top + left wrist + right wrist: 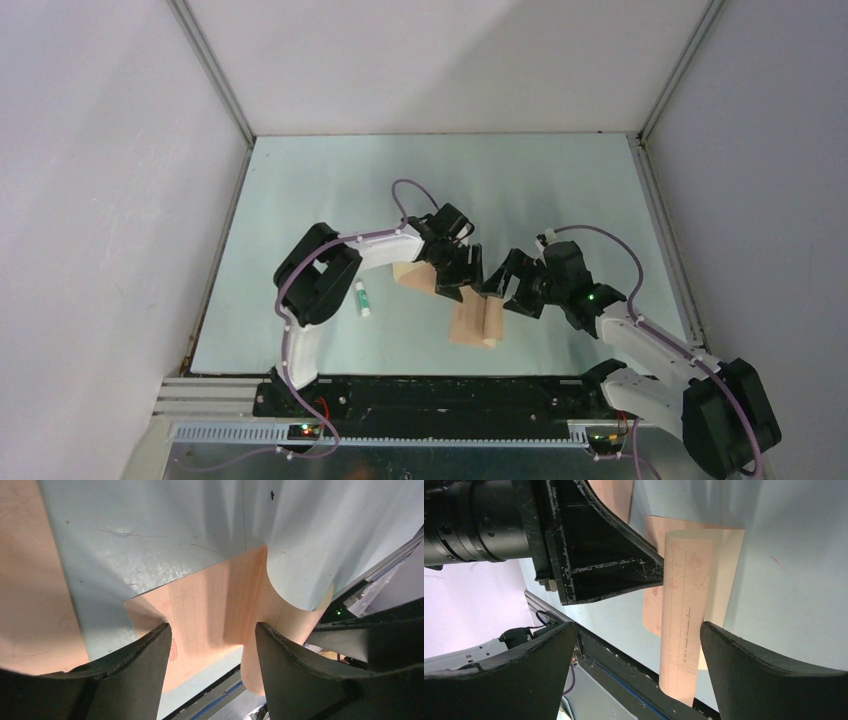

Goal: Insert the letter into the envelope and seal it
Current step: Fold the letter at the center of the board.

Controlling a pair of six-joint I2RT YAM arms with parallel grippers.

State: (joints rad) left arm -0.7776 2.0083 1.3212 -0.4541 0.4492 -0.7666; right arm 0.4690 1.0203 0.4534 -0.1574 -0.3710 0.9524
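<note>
Both the left end effector [211,630] and right end effector [638,627] stood spread, empty. The letter [470,325] lay curled on the desk [330,190], right of the envelope [412,275]; pinching its raised curl squarely would likely serve best

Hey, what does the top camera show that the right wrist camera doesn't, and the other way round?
Only the top view: a small green-and-white tube lying left of the papers, and the left arm and right arm whole.
Only the right wrist view: a printed text line and a dotted rule running along the letter's upright curl.
Both: the curled letter, the left gripper against that curl, the open right gripper beside it, and a second tan piece, likely the envelope.
</note>
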